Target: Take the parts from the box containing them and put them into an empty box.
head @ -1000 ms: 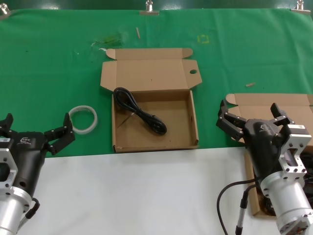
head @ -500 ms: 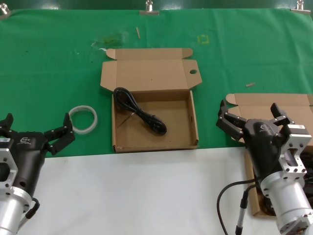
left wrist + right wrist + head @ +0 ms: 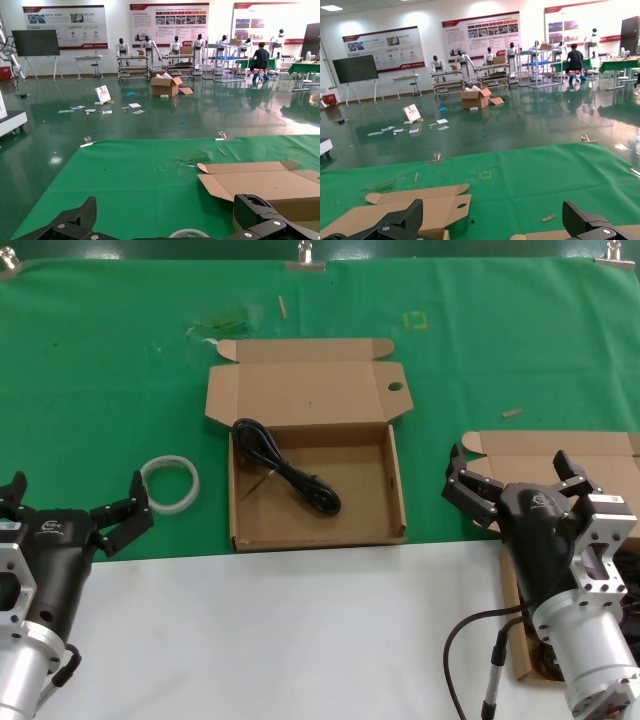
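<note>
One power cable [image 3: 288,469], black with a moulded plug, lies diagonally inside the centre cardboard box [image 3: 390,490]. That box is open, lid folded back, with a round hole in the lid's side flap. A second cardboard box [image 3: 540,455] sits at the right edge of the table; its lid is open and its interior is largely hidden behind the right arm, so its contents cannot be confirmed.

A white translucent tape ring [image 3: 170,483] lies on the cloth left of the centre box, apart from it.

Surface: the table [image 3: 100,370] carries green cloth over its far portion and a white sheet [image 3: 290,640] along the near edge. Wrist views show a hall with a glossy green floor, wall posters, shelving and scattered cartons.

Left end effector [image 3: 70,510] hovers at the near left, fingers spread wide, holding nothing, close to the tape ring. Right end effector [image 3: 515,480] hangs over the right box's open lid, fingers spread wide, holding nothing.
</note>
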Robot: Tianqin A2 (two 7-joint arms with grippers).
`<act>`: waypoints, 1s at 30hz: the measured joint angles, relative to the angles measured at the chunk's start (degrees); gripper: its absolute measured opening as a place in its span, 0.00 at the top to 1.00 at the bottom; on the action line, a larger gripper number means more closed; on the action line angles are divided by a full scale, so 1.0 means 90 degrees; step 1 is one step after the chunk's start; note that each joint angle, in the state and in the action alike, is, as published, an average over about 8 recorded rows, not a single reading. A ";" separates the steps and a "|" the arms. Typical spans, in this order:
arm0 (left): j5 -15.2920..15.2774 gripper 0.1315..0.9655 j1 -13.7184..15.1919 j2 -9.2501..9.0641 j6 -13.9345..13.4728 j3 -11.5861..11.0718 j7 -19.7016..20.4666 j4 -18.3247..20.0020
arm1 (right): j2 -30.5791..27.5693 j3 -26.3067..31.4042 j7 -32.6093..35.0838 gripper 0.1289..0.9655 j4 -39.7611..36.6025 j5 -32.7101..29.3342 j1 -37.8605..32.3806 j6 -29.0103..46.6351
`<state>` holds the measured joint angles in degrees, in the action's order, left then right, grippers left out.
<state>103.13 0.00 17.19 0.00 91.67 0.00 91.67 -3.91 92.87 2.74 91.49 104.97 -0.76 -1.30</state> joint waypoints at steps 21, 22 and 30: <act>0.0000 0.00 0.0000 0.0000 0.0000 0.0000 0.0000 0.0000 | 0.0000 0.0000 0.0000 0.00 0.0000 0.0000 0.0000 0.0000; 0.0000 0.00 0.0000 0.0000 0.0000 0.0000 0.0000 0.0000 | 0.0000 0.0000 0.0000 0.00 0.0000 0.0000 0.0000 0.0000; 0.0000 0.00 0.0000 0.0000 0.0000 0.0000 0.0000 0.0000 | 0.0000 0.0000 0.0000 0.00 0.0000 0.0000 0.0000 0.0000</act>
<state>103.13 0.00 17.19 0.00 91.67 0.00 91.67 -3.91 92.87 2.74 91.49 104.97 -0.76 -1.30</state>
